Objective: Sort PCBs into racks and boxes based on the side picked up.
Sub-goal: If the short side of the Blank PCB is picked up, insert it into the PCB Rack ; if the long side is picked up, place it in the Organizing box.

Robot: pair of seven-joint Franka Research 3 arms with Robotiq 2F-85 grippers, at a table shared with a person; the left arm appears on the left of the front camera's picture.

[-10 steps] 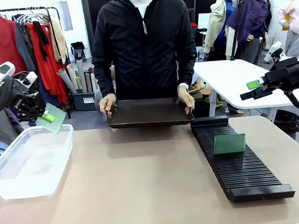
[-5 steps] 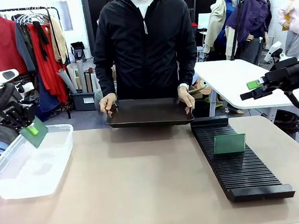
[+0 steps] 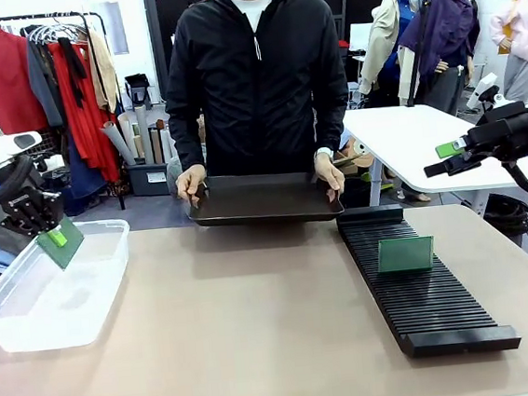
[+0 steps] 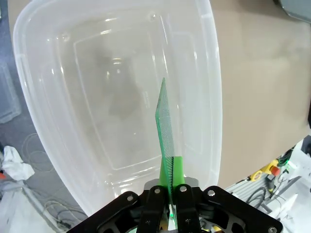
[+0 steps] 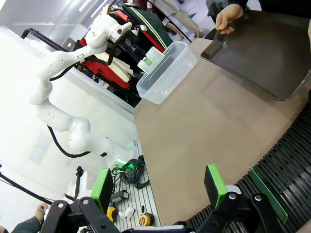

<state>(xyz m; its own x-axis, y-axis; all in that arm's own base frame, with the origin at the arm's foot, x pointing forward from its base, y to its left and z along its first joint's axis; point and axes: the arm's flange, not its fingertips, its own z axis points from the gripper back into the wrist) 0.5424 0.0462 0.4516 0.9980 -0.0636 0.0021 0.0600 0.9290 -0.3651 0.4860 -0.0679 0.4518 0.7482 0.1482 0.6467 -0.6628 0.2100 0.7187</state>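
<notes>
Green dot-gridded PCB (image 4: pixel 165 131), clear tub (image 4: pixel 63 73), black rack (image 3: pixel 421 295).

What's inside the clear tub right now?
Nothing rests on the floor of the clear tub. The left gripper holds one PCB edge-down over its opening; front view cannot settle whether its lower corner has passed the rim.

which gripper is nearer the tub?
Left. The left gripper holds a PCB over the tub; the right gripper hangs far off, beyond the rack.
</notes>
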